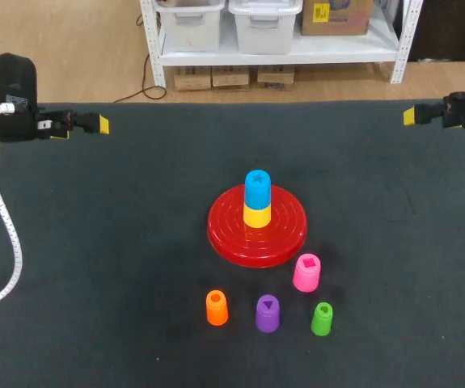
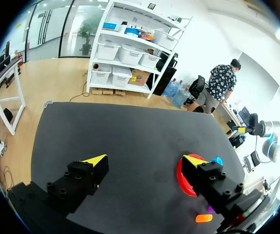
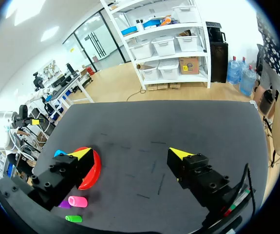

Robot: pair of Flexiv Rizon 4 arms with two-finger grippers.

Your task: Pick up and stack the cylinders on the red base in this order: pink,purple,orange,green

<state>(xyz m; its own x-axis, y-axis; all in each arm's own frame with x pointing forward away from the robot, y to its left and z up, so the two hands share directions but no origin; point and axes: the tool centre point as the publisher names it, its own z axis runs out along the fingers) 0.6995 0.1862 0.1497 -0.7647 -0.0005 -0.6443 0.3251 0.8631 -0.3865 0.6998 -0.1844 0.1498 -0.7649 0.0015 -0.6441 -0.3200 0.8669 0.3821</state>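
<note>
From above, the table [image 1: 95, 242] is a dark, matte surface. The red base [image 1: 289, 234] sits near its middle, carrying a yellow cylinder [image 1: 256, 216] with a blue cylinder [image 1: 257, 187] on top. The only marks I can read are shapes on the tops: a star on the blue, a square on the pink cylinder [image 1: 306, 272], and a triangle on the purple cylinder [image 1: 268, 313]. The pink stands just beside the base's near rim. The orange cylinder [image 1: 217, 308], the purple and the green cylinder [image 1: 322, 318] stand upright in a row nearer me, the orange's and green's marks too small to make out. My left gripper [image 1: 103, 124] and right gripper [image 1: 410, 115] hang at the far corners, well apart from everything. Seen side-on, their gaps do not show.

In the left wrist view my fingers are spread wide over bare table. One finger hides most of the base [image 2: 181, 175]. Beyond that finger only slivers of the blue [image 2: 218, 160], the purple and the orange [image 2: 204, 218] show.

In the right wrist view my fingers are likewise wide apart, gripping nothing. One finger covers part of the base [image 3: 93, 173]. The pink [image 3: 77, 201] and the green [image 3: 72, 218] show beside that finger. The purple is barely visible behind it.
</note>
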